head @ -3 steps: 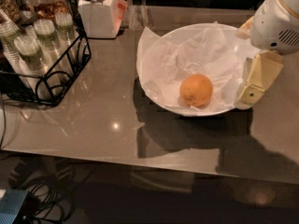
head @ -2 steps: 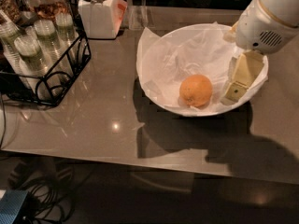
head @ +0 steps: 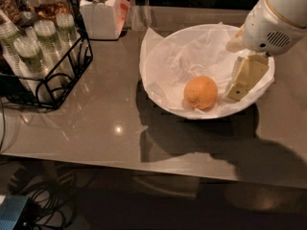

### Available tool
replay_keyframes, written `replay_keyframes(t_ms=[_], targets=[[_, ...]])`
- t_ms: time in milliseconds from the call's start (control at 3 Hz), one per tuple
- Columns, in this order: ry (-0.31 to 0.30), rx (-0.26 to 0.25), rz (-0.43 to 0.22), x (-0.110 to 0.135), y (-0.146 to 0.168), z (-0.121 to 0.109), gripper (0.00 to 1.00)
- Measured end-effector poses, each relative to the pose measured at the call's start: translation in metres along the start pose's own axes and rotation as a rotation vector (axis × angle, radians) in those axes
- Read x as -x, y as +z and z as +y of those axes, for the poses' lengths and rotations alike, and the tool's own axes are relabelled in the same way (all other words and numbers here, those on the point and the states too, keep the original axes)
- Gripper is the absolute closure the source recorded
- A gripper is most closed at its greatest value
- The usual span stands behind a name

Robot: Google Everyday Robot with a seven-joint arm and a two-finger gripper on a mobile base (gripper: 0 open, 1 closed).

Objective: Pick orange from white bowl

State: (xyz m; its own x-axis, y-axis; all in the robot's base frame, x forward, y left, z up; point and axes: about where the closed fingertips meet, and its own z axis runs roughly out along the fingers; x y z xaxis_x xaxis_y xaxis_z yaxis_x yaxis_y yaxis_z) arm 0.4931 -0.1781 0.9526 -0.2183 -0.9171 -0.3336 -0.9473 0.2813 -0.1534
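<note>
Now, far left, a black wire rack [head: 72, 75] holds lidded cups [head: 29, 51] at the table's back corner. Just right of it stands a white jar [head: 100, 16], upright, with its lid on. The grey table [head: 96, 123] runs glossy across the middle, a bright spot of light reflected on it.

On to the bowl [head: 156, 96], wide and white, sitting right of centre and lined with crinkled paper [head: 192, 51] that pokes up past the rim at the back. The orange [head: 201, 92] lies inside the bowl, low on the near side, resting on the paper. Nothing touches it.

Just right of the orange, the gripper [head: 243, 80] hangs over the bowl, pale yellow, its tip held above the paper near the right wall. It is close beside the fruit but apart from it. That gripper is spread open. Above it, the white arm [head: 276, 18] slants in from the top right corner, throwing a broad shadow over the table's near right side.
</note>
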Motion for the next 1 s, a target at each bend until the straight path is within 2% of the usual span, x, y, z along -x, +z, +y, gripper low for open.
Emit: replay_keyframes(t_ms=[667, 1000], targets=[[-0.014, 0.024, -0.029, 0.012, 0.014, -0.010, 0.09], [-0.029, 0.058, -0.047, 0.022, 0.028, -0.016, 0.15]])
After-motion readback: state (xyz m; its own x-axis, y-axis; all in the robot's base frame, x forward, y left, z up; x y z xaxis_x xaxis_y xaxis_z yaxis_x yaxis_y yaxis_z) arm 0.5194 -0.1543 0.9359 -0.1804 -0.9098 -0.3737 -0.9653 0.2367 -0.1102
